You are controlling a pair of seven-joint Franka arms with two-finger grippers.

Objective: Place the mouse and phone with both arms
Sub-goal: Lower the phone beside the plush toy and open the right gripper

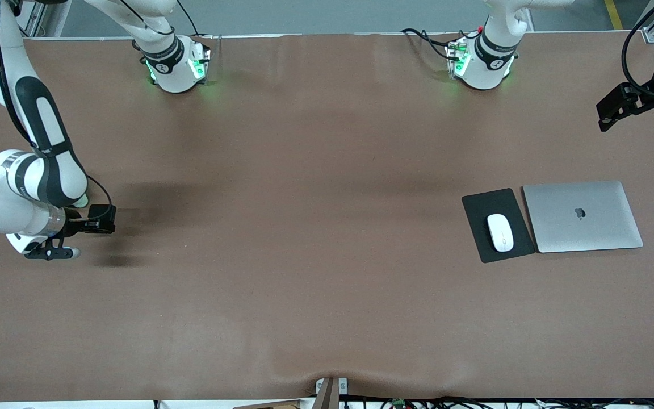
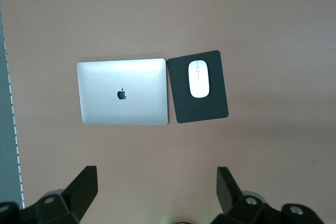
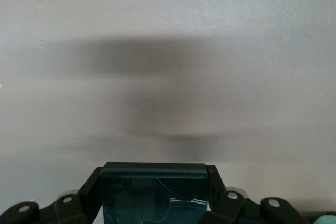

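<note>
The right hand (image 3: pixel 155 192) grips the phone (image 3: pixel 155 190) over the tabletop (image 1: pixel 304 255) at the right arm's end; most of the phone is cut off. The left hand (image 2: pixel 157 190) hangs spread wide. The mouse (image 1: pixel 500 232) lies on a black pad (image 1: pixel 477 210) beside a shut silver laptop (image 1: pixel 582 216) bearing an apple logo.

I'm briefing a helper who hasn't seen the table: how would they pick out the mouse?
Find the closed silver laptop toward the left arm's end of the table. Beside it lies a black mouse pad. The mouse rests on that pad: small, white, glossy, oval, the only white thing there.
</note>
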